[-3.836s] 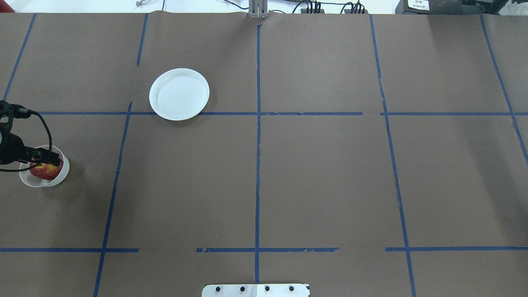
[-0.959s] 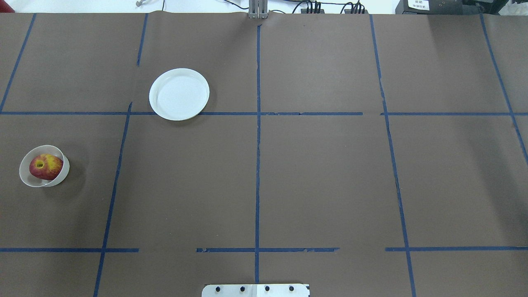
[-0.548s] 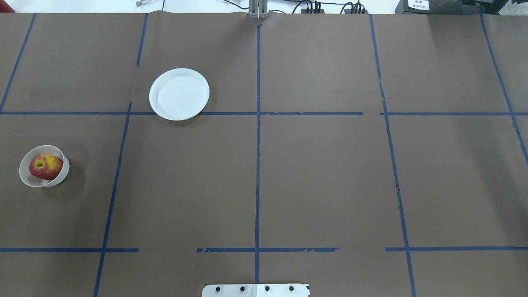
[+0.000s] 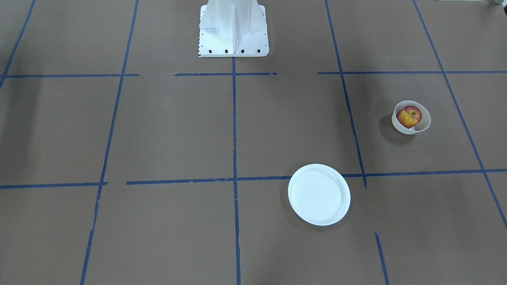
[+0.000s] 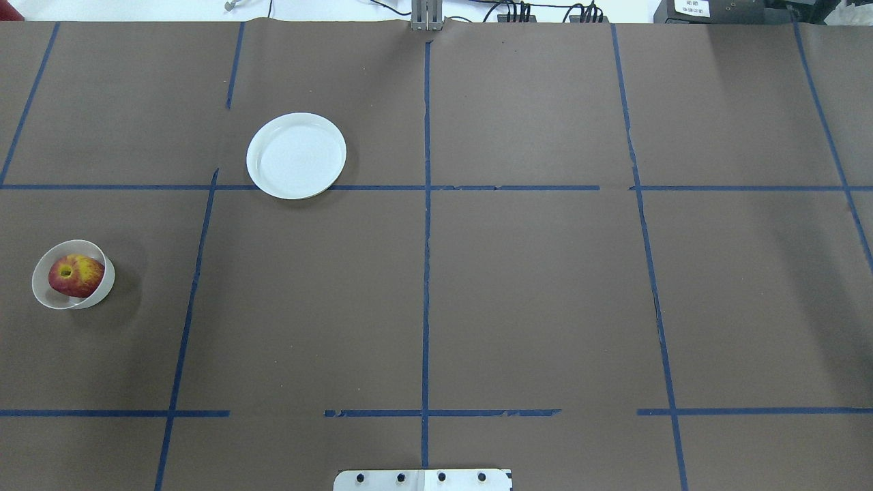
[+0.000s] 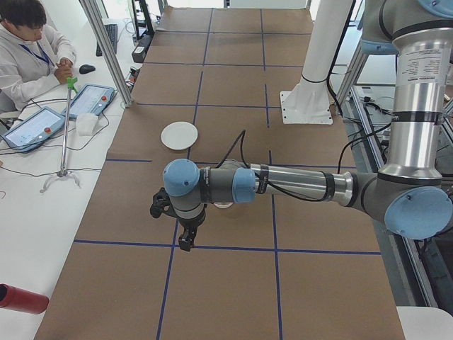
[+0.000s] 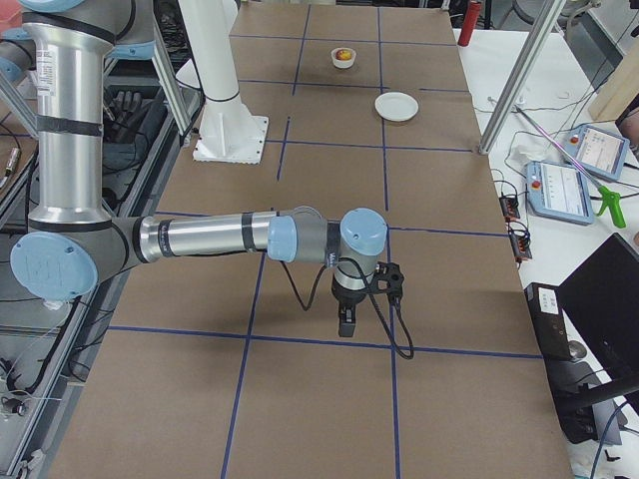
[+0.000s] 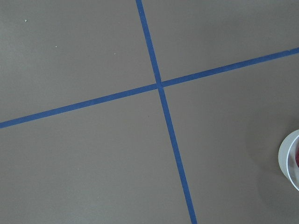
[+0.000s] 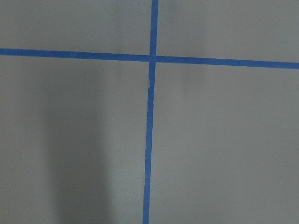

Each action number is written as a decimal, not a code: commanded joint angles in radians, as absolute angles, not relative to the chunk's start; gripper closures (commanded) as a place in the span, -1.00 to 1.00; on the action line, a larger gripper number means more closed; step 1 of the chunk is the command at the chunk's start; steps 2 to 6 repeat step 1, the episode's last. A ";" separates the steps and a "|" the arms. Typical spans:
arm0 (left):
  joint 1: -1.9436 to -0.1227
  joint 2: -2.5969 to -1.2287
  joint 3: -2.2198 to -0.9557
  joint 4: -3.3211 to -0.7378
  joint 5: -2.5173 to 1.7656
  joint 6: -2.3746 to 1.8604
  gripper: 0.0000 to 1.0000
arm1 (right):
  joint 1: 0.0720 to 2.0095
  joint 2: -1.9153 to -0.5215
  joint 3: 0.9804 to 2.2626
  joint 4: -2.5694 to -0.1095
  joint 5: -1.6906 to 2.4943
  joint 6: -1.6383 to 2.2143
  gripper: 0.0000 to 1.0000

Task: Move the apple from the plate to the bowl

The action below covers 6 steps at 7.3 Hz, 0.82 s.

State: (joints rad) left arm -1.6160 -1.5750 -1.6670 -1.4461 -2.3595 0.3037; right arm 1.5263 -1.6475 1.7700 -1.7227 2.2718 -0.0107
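Observation:
The red and yellow apple [image 5: 75,275] lies in the small cream-white bowl [image 5: 41,297] at the table's left; both also show in the front-facing view, apple [image 4: 408,116] and bowl [image 4: 401,126]. The flat white plate [image 5: 297,155] [image 4: 319,194] holds nothing. My left gripper [image 6: 185,242] shows only in the exterior left view, hanging above the table beside the bowl; I cannot tell its state. My right gripper [image 7: 345,324] shows only in the exterior right view, far from the dishes; I cannot tell its state. The bowl's rim [image 8: 289,158] sits at the left wrist view's right edge.
Brown paper with blue tape lines covers the table [image 5: 532,286]. The white robot base [image 4: 233,29] stands at the near edge. An operator [image 6: 28,49] sits at a side desk with tablets. A red cylinder [image 6: 21,299] lies off the table.
3.8 s ago my left gripper was over the bowl at the apple. It has since left the overhead view, with the apple still in the bowl. Nothing has moved in the last second.

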 commanded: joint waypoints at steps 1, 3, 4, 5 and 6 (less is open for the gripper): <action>-1.615 -1.582 -1.672 -1.445 -2.358 0.304 -1.00 | 1.526 -1.647 1.770 -1.723 2.272 -0.011 -1.00; -1.615 -1.582 -1.672 -1.445 -2.358 0.304 -1.00 | 1.526 -1.647 1.770 -1.723 2.272 -0.011 -1.00; -1.615 -1.582 -1.672 -1.445 -2.358 0.304 -1.00 | 1.526 -1.647 1.770 -1.723 2.272 -0.011 -1.00; -1.615 -1.582 -1.672 -1.445 -2.358 0.304 -1.00 | 1.526 -1.647 1.770 -1.723 2.272 -0.011 -1.00; -1.615 -1.582 -1.672 -1.445 -2.358 0.304 -1.00 | 1.526 -1.647 1.770 -1.723 2.272 -0.011 -1.00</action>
